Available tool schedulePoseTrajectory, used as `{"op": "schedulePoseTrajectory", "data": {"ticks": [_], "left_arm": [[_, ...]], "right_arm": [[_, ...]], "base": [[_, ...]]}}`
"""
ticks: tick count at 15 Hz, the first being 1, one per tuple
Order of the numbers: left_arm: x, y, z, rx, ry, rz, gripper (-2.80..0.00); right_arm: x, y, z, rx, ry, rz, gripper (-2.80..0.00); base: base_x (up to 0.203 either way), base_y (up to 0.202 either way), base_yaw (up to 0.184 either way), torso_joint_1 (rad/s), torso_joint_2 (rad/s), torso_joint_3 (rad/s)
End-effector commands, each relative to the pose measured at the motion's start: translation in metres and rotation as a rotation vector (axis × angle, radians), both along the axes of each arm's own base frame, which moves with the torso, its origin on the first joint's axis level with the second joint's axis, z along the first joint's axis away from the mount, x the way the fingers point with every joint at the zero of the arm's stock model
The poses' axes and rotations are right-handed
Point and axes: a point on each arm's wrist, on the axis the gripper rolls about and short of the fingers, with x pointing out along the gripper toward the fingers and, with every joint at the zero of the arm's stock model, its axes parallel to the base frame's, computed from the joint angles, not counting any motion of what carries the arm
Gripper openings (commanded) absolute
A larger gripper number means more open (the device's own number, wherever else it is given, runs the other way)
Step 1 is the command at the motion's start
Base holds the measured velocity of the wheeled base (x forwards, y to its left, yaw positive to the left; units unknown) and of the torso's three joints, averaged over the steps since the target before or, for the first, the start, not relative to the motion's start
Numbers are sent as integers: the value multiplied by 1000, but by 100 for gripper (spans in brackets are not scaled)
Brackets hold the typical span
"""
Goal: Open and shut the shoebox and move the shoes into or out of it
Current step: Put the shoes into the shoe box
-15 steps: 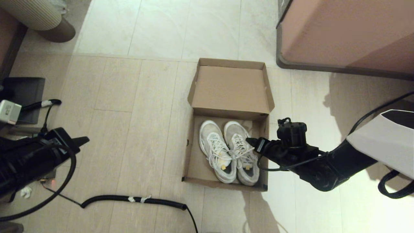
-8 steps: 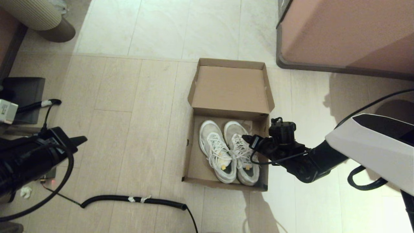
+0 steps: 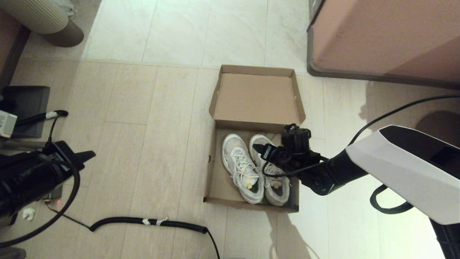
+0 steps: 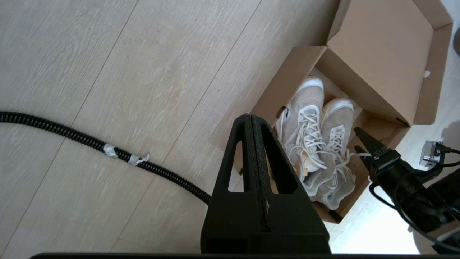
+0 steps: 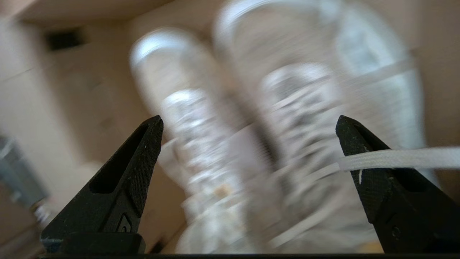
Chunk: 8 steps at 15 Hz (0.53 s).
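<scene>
The brown shoebox (image 3: 211,172) stands open on the floor, its lid (image 3: 257,97) folded back. Both white sneakers (image 3: 241,167) lie side by side inside, toes toward the lid. My right gripper (image 3: 259,148) is open and hangs over the right-hand shoe (image 3: 276,187) near its laces. In the right wrist view the right gripper (image 5: 249,120) spans both blurred shoes (image 5: 201,136), and a white lace (image 5: 399,158) lies across one finger. My left gripper (image 3: 94,154) is shut and parked far left above the floor; its wrist view shows the gripper (image 4: 249,118), the box (image 4: 381,54) and the shoes (image 4: 312,144).
A black corrugated cable (image 3: 151,222) runs across the floor in front of the box. A large pinkish cabinet (image 3: 388,36) stands at the back right. A dark flat object (image 3: 25,108) and a round ribbed stool (image 3: 46,18) sit at the left.
My right gripper has moved left and away from me, from the box's right wall to above the right-hand shoe. The left arm has barely shifted.
</scene>
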Motion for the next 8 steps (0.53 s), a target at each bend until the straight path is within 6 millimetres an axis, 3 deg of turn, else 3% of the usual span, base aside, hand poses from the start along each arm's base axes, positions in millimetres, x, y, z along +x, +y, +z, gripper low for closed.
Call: {"op": "schedulePoseTrajectory", "data": {"ticks": [1, 4, 8], "left_arm": [[-2, 0, 2, -4, -9, 2, -280], [-3, 0, 1, -4, -11, 1, -280], [-16, 2, -2, -6, -13, 4, -280]], "right_arm": [[-21, 18, 20, 18, -17, 54, 0], [-54, 23, 37, 12, -9, 96, 0], [-83, 15, 83, 10, -27, 119, 0]], "base": [[0, 0, 0, 0, 0, 0], [0, 0, 0, 0, 0, 0], [0, 0, 0, 0, 0, 0]]}}
